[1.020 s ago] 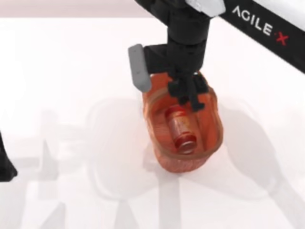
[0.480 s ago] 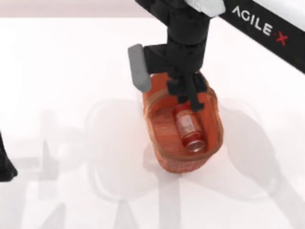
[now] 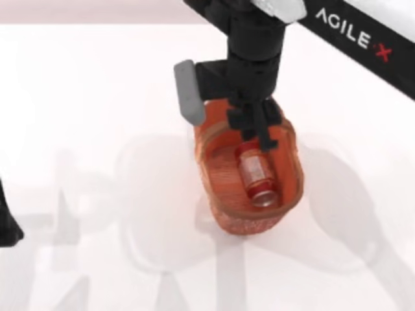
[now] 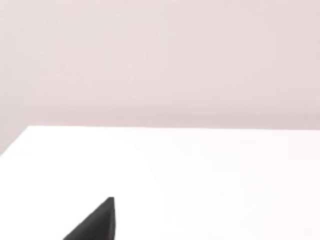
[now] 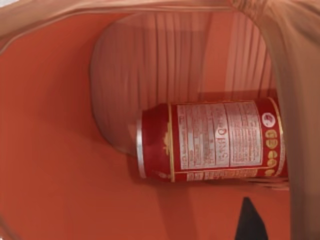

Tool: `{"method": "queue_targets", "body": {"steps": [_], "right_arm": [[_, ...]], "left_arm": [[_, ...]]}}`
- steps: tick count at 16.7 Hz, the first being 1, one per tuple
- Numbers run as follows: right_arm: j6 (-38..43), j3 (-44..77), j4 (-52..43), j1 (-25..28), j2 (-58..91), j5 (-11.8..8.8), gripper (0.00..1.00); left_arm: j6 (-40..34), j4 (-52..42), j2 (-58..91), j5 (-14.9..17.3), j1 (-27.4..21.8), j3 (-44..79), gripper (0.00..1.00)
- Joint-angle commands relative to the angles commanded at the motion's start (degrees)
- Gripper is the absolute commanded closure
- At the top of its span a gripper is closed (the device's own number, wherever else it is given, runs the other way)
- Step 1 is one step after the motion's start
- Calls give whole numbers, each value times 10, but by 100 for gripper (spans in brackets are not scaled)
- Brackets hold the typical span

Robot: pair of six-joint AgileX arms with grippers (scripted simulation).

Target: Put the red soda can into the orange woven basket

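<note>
1. Inside the basket (image 3: pixel 220 175), on its slatted bottom, the can (image 3: pixel 257 178) lies on its side, touching nothing above it; it sits toward the basket wall that faces the table's right side.
2. By my judgement the can is delivered, and the step in hand is the retreat of the right gripper (image 3: pixel 254 129).
3. That gripper hangs over the basket's far end, just above the can's far end. Its jaws hold nothing; from above they look only narrowly parted, and I cannot tell the gap for sure.
4. In the right wrist view the can (image 5: pixel 210 141) fills the middle, label up, with one dark fingertip (image 5: pixel 248 220) showing clear of it.
5. To retreat well, I would lift straight up before moving sideways, because the basket's rim and arched handle stand close around the fingers; a sideways pull could catch them and drag or tip the basket.
6. Going slowly also matters, since a can on its side may roll if the basket is jolted.
7. Well away from the basket, at the table's left edge, the left arm (image 3: pixel 6 227) is parked; its wrist view shows only bare table (image 4: pixel 200 175) and one dark tip, so its jaws cannot be judged.
8. Counts: one can, one basket, two arms, one of them at work.
</note>
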Motion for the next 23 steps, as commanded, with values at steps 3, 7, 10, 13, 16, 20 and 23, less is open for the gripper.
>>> {"method": "queue_targets", "body": {"steps": [3,7,10,13,16,20,23], "right_arm": [[0,0,0,0,0,0,100],[0,0,0,0,0,0,100],[0,0,0,0,0,0,100],[0,0,0,0,0,0,100],[0,3,-2,-1,1,0,100],[-8,69,-56,-6,16,0,100],[-17,147,-114,-11,29,0,100]], "left_arm": [[0,0,0,0,0,0,0],[0,0,0,0,0,0,0],[0,0,0,0,0,0,0],[0,0,0,0,0,0,0],[0,0,0,0,0,0,0],[0,0,0,0,0,0,0],[0,0,0,0,0,0,0]]}}
